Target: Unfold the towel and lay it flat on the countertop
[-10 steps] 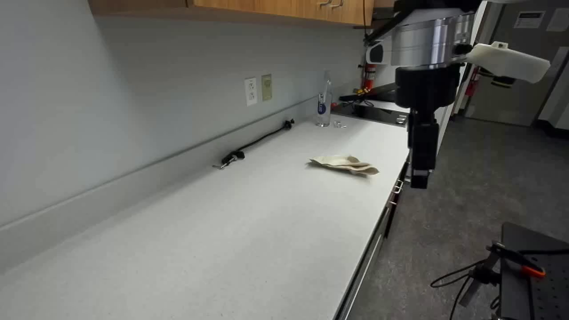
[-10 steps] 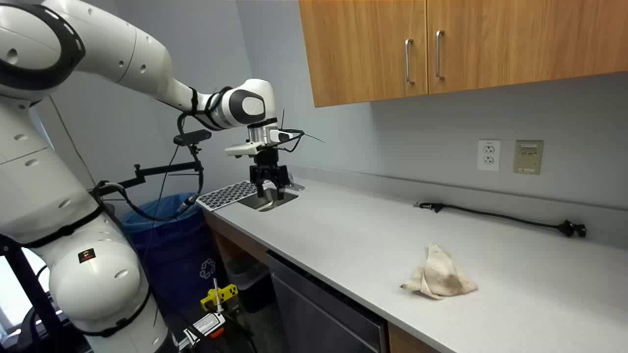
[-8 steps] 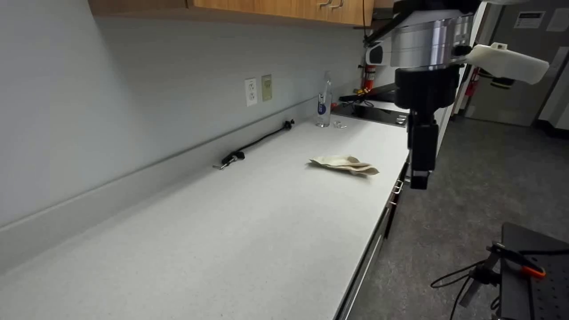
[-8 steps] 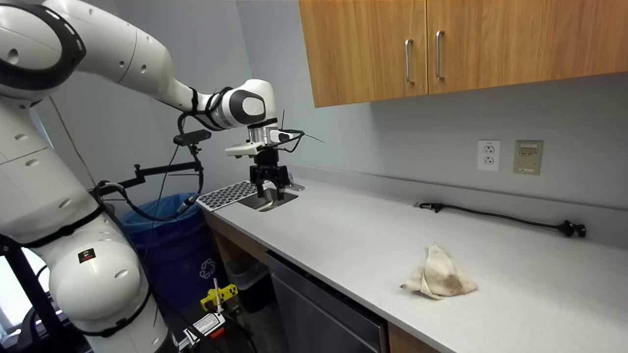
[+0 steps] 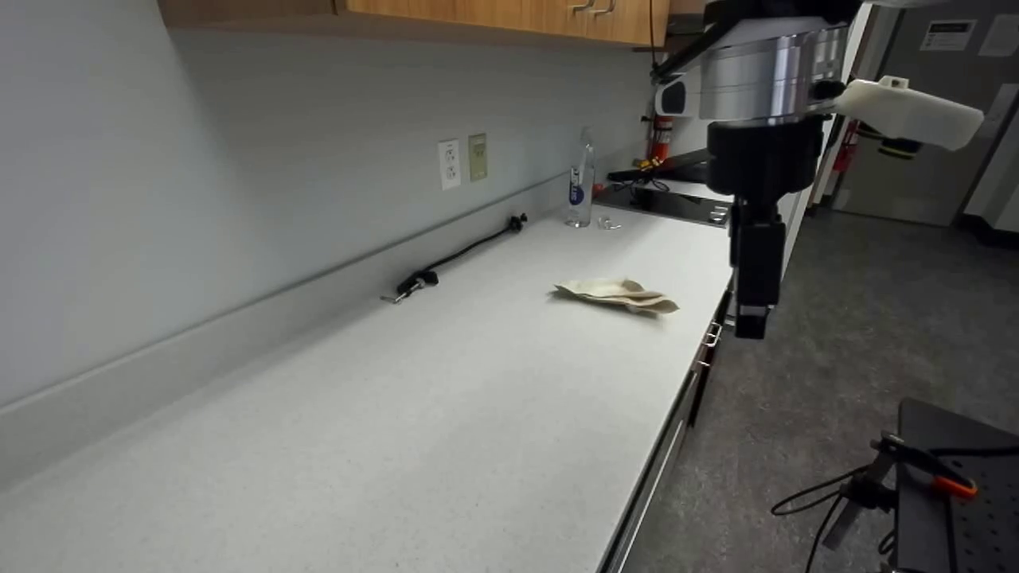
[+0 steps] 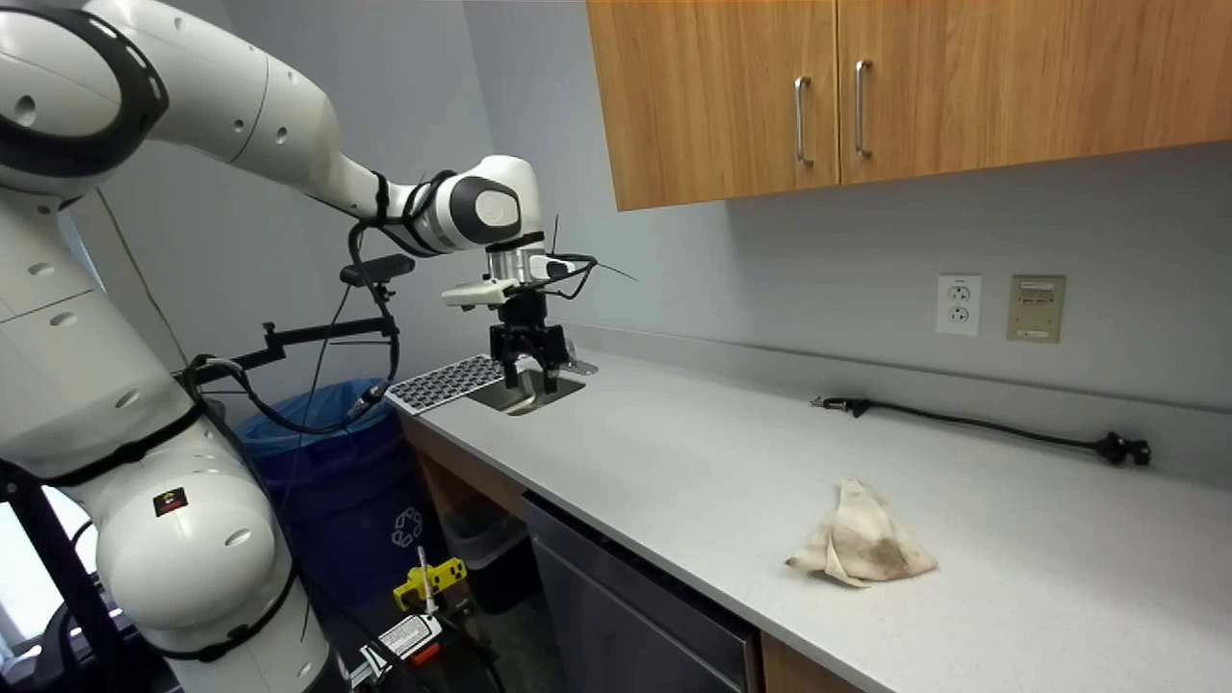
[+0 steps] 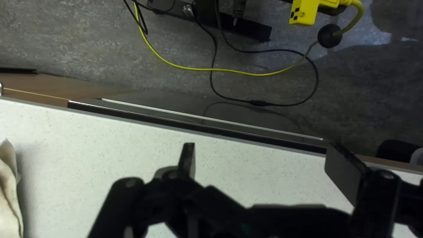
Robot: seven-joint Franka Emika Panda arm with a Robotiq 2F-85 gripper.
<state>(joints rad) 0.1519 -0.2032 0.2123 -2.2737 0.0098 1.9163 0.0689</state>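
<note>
The cream-beige towel (image 5: 613, 293) lies crumpled and folded on the pale grey-white countertop (image 5: 398, 438). In an exterior view the towel (image 6: 861, 549) forms a rough triangle with a raised fold and a brownish patch. In the wrist view only part of the towel (image 7: 8, 195) shows, at the left edge. My gripper (image 6: 530, 383) is open and empty, pointing down above the countertop (image 6: 674, 462), well apart from the towel, on the sink side. In the wrist view the gripper's fingers (image 7: 259, 148) are wide apart, with bare countertop (image 7: 99, 158) and its front edge behind them.
A black cable-like arm with clamp ends (image 6: 982, 423) lies along the backsplash. A small sink (image 6: 558, 390) and a perforated rack (image 6: 448, 383) are at the far end. A clear bottle (image 5: 581, 191) and a black cooktop (image 5: 665, 200) are beyond the towel. Wooden cabinets (image 6: 914, 87) hang above.
</note>
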